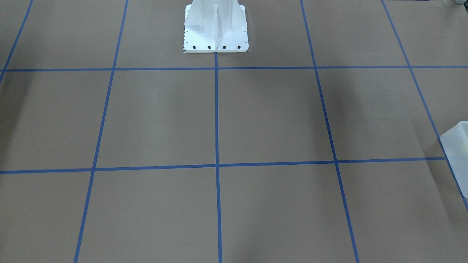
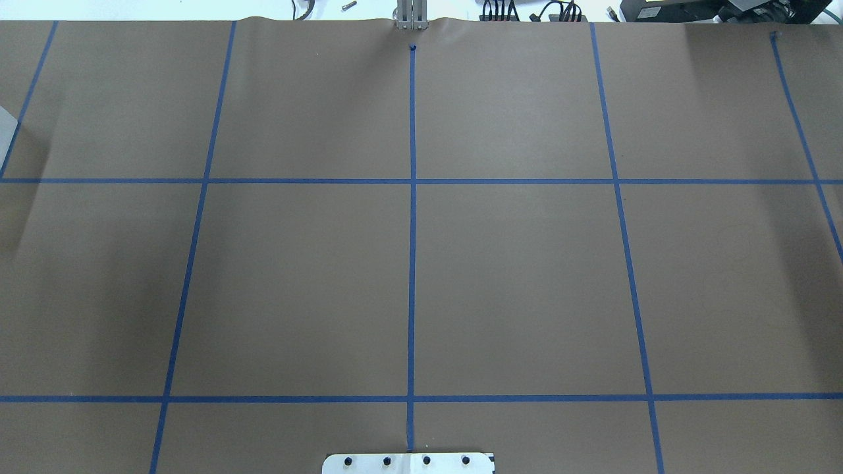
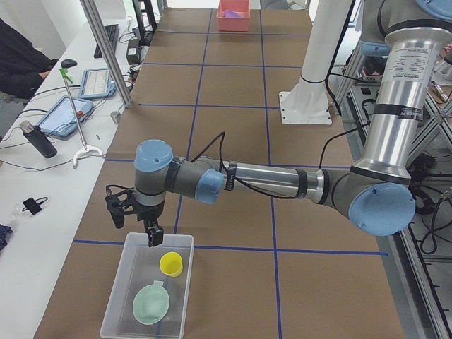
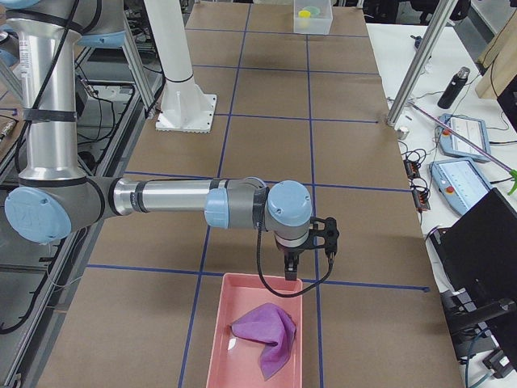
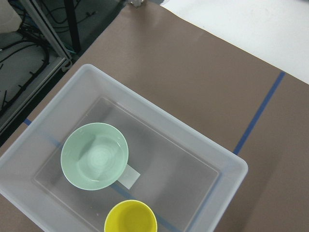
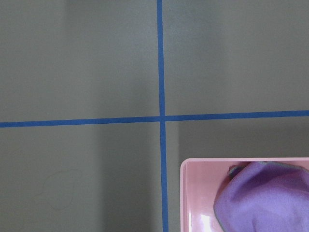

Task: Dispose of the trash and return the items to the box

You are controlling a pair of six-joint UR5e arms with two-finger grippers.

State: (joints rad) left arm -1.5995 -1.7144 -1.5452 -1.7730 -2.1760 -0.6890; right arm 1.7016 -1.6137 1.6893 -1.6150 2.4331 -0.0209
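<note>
The translucent box [image 3: 115, 311] stands at the table's near end in the exterior left view. The yellow cup [image 3: 171, 263] and the mint-green bowl [image 3: 150, 305] lie inside it. The left wrist view looks down on the box [image 5: 159, 117], the bowl [image 5: 95, 155] and the cup [image 5: 130, 218]. My left gripper [image 3: 135, 226] hangs just above the box's far rim; it is open. My right gripper [image 4: 310, 255] hangs above the far rim of a pink tray [image 4: 216, 343]; it is open. A crumpled purple piece of trash [image 4: 266, 327] lies in that tray.
The white pedestal base [image 1: 215, 34] stands at the table's robot side. A corner of the box [image 1: 457, 146] shows at the front-facing view's right edge. A side desk with tablets [image 4: 460, 133] and a bottle [image 4: 452, 87] runs along the table. The right wrist view shows the tray's corner [image 6: 193, 193].
</note>
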